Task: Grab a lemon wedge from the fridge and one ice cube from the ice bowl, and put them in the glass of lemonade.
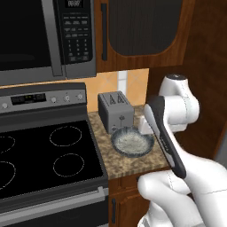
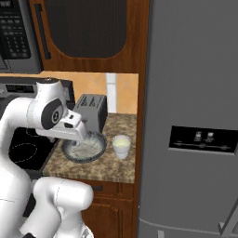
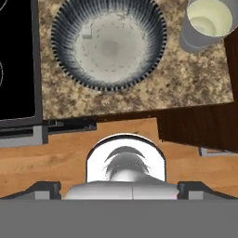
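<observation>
tool [image 3: 119, 188] spread, empty | ice bowl [image 3: 65, 56] ahead-left on the surface, glass of lemonade [image 3: 208, 23] ahead-right | risk — I reach for ice first, or clip the glass — fridge [image 2: 195, 93] shut

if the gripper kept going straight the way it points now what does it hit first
Probably the wooden floor just in front of the brown cabinet: the open gripper points straight down, short of the speckled granite counter edge. Depth is unclear.
</observation>
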Controlling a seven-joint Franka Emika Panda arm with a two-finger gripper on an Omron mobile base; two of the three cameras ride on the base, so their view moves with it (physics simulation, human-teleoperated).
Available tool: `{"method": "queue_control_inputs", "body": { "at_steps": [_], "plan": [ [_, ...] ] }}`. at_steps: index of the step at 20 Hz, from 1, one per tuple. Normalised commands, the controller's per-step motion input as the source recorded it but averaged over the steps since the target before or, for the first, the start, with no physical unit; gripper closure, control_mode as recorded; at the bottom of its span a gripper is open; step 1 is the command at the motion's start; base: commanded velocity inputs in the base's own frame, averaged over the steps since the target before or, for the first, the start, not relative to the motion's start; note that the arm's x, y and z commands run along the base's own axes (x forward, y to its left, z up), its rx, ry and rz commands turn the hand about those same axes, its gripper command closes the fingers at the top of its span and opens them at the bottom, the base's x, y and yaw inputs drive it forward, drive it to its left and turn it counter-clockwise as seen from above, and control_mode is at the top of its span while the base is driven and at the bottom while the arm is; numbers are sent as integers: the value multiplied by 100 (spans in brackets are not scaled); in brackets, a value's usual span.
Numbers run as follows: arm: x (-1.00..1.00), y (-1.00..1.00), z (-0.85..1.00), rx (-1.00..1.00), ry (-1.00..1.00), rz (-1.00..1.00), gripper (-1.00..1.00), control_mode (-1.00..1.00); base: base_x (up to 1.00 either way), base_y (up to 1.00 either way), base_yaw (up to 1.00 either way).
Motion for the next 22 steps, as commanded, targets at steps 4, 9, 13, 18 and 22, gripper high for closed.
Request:
{"method": "queue_control_inputs", "body": {
  "at_steps": [4,9,13,18,22],
  "plan": [
    [-13,0,0,0,-2,0,-100,-100,0,0,0],
    [-5,0,0,0,0,0,-100,-100,0,0,0],
    [0,0,0,0,0,0,-100,100,-93,0,-10],
    [0,0,0,0,0,0,-100,100,-88,-20,-7],
    [0,0,0,0,0,0,-100,100,-63,-68,-4]
  ]
}}
